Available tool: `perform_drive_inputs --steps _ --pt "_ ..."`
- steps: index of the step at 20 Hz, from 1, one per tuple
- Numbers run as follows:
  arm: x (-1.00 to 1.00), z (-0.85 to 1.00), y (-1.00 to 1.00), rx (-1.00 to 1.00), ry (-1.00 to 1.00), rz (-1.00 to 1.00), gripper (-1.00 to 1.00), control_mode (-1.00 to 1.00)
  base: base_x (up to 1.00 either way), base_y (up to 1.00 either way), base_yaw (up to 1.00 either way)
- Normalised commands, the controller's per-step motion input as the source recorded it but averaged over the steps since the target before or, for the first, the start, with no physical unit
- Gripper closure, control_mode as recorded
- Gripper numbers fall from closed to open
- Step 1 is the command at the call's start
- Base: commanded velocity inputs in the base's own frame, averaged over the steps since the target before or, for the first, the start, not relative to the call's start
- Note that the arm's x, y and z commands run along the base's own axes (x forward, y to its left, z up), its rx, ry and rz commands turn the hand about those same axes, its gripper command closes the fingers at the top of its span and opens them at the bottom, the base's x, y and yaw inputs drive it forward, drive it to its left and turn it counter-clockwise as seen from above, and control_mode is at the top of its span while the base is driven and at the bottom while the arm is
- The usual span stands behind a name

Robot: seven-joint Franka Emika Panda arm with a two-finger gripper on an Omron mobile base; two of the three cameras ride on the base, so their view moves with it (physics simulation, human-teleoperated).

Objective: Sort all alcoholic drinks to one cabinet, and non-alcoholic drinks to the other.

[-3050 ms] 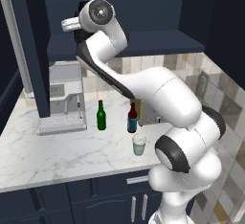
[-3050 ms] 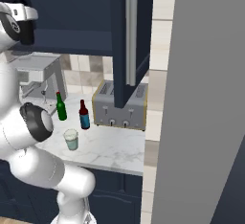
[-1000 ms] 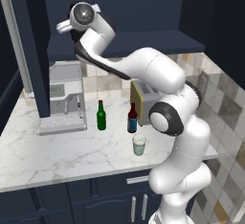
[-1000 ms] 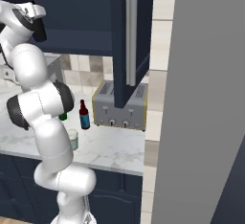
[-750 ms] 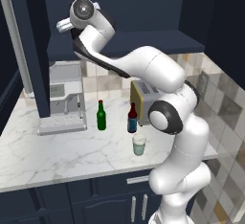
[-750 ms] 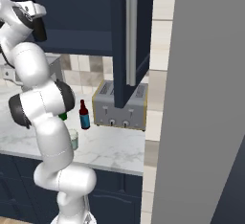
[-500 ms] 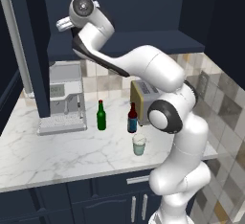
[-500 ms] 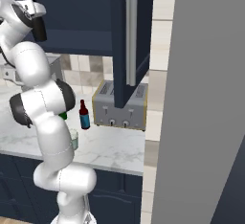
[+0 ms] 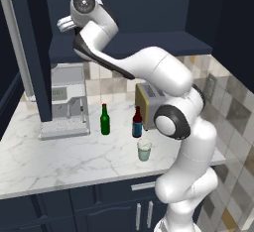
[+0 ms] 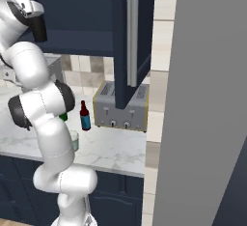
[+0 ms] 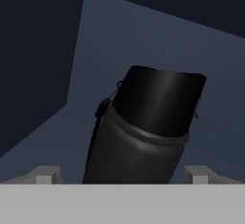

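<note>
In the hand view a tall matte black flask (image 11: 143,127) stands on a dark navy cabinet shelf (image 11: 57,137), leaning in the rolled picture. My gripper (image 11: 122,173) is open, and its fingertips (image 11: 45,173) stand a little off each side of the flask. From the left base view my hand (image 9: 64,23) is raised to the wall cabinet (image 9: 139,42). On the counter stand a green bottle (image 9: 104,120), a red-brown bottle with a blue label (image 9: 137,123) (image 10: 85,116) and a pale teal cup (image 9: 144,150) (image 10: 74,140).
A coffee machine (image 9: 64,102) stands at the back left of the marble counter (image 9: 49,156), a toaster (image 10: 120,106) at the back right. Open cabinet doors with long silver handles (image 9: 17,52) (image 10: 131,41) hang over the counter. A grey wall (image 10: 207,99) closes the right.
The jaws have spread wider, away from the flask's sides. My hand has stayed up at the cabinet, and the bottles and cup have not moved.
</note>
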Motion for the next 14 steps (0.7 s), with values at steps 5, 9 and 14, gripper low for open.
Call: perform_drive_inputs --steps 5,9,14 --pt "-0.34 0.00 -0.05 0.00 0.00 0.00 -1.00 -1.00 0.00 0.00 0.00" --pt "-0.46 0.00 -0.15 0.00 0.00 0.00 -1.00 -1.00 0.00 0.00 0.00" --pt "-0.57 0.00 -0.24 0.00 0.00 0.00 -1.00 -1.00 0.00 0.00 0.00"
